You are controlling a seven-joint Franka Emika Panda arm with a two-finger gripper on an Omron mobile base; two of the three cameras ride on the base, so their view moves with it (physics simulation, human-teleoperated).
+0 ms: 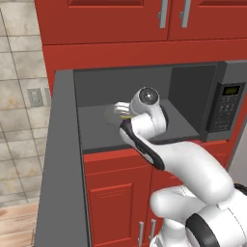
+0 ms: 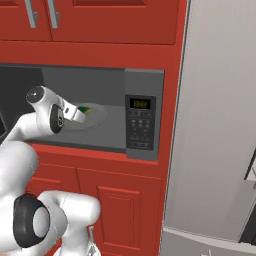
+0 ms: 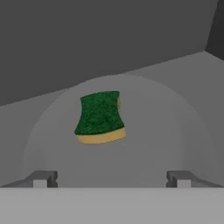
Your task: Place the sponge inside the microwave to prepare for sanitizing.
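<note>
The microwave (image 1: 226, 103) stands open, its door (image 1: 62, 164) swung out to the left. My arm reaches into the cavity. On the round grey turntable (image 3: 144, 144) lies the sponge (image 3: 99, 116), flat, green side up with a yellow edge facing me. My gripper (image 3: 111, 179) is open, with its fingertips (image 3: 43, 178) spread wide, short of the sponge and not touching it. From the right base view the sponge (image 2: 86, 109) peeks out just past the gripper (image 2: 80, 113), on the turntable (image 2: 100, 120).
Red cabinets (image 1: 116, 14) sit above and below the microwave. The keypad panel (image 2: 141, 122) with its green display is on the right of the cavity. A tall grey refrigerator (image 2: 215, 115) stands to the right. The cavity's dark walls (image 3: 87, 39) close in around the hand.
</note>
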